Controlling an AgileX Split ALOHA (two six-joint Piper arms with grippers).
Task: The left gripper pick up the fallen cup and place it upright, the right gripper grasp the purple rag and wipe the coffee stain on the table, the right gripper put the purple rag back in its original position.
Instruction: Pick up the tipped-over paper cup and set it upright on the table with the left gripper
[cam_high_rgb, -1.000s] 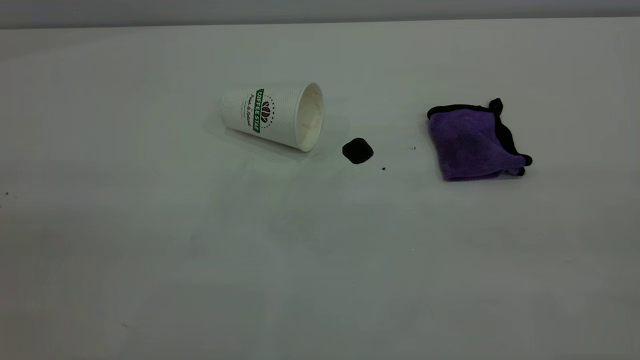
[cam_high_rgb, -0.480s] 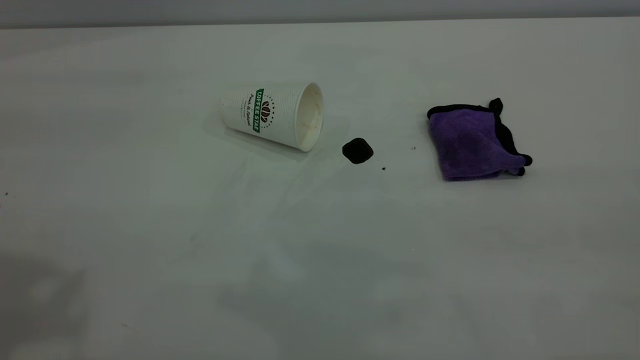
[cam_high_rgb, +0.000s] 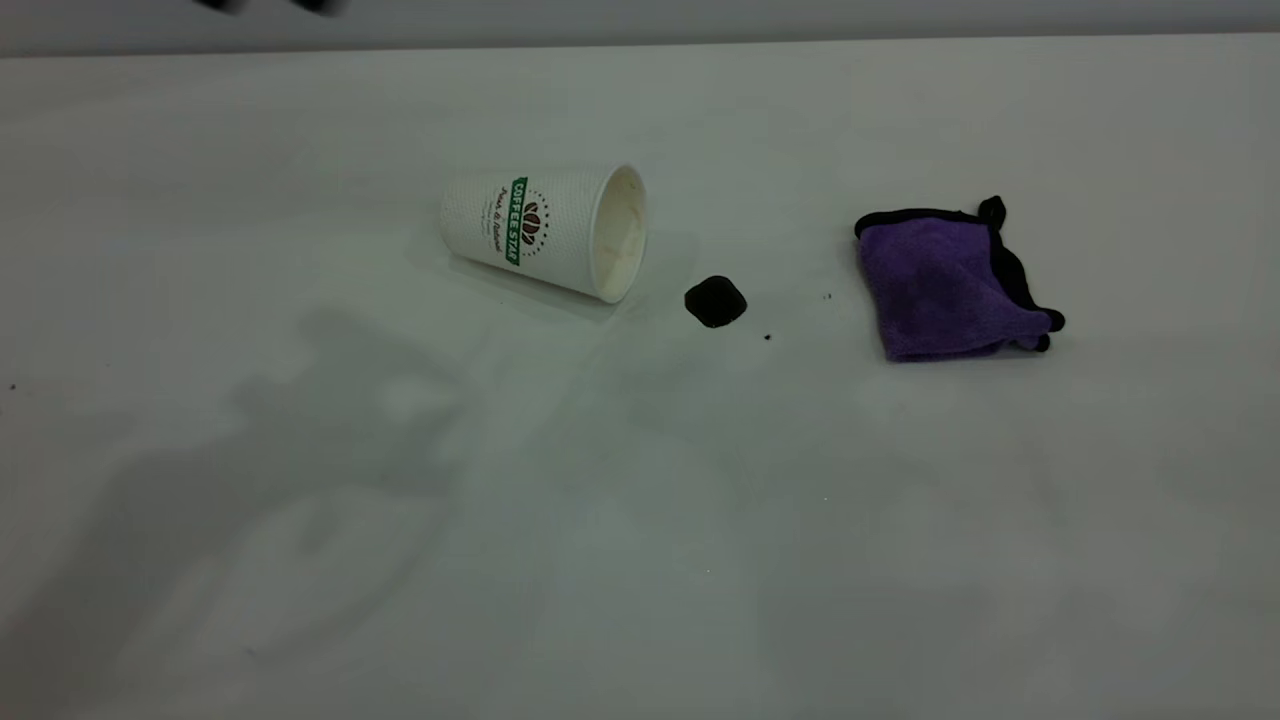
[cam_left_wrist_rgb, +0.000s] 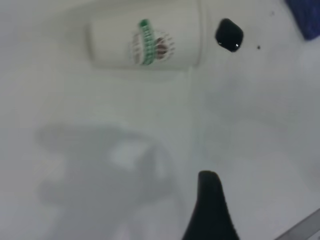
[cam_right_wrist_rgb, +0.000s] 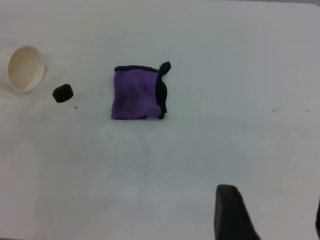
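Nothing on the table (cam_high_rgb: 640, 560) has shifted since a second ago. What's new is a big soft shadow (cam_high_rgb: 300, 430) spreading over the left side, and a dark blurry shape (cam_high_rgb: 270, 5) poking in at the top left edge, probably the left arm on its way in.

Exterior view: the cup (cam_high_rgb: 545, 232) is on its side, mouth facing the coffee stain (cam_high_rgb: 715, 302), which sits just beside the rim. The purple rag (cam_high_rgb: 945, 285) lies folded well off to the right, and a couple of dark specks (cam_high_rgb: 767, 337) sit between stain and rag.

Left wrist view: the left gripper (cam_left_wrist_rgb: 210, 210) hangs above bare table, well short of the cup (cam_left_wrist_rgb: 147, 41) and holding nothing. It's wide open, though only a bit of black shows.

Right wrist view: the right gripper (cam_right_wrist_rgb: 272, 200) is partly open and empty, parked well back from the rag (cam_right_wrist_rgb: 137, 94).

What I'd worry about:
- The cup is round and light, so a sloppy grab could roll it straight into the stain or smear coffee around.
- Squeezing too hard would crush the paper wall.
- Standing it up carelessly could plant the base in the wet blob, which sits right by the rim.
- If the right arm goes for the rag too early, the two arms could crowd each other around the stain.
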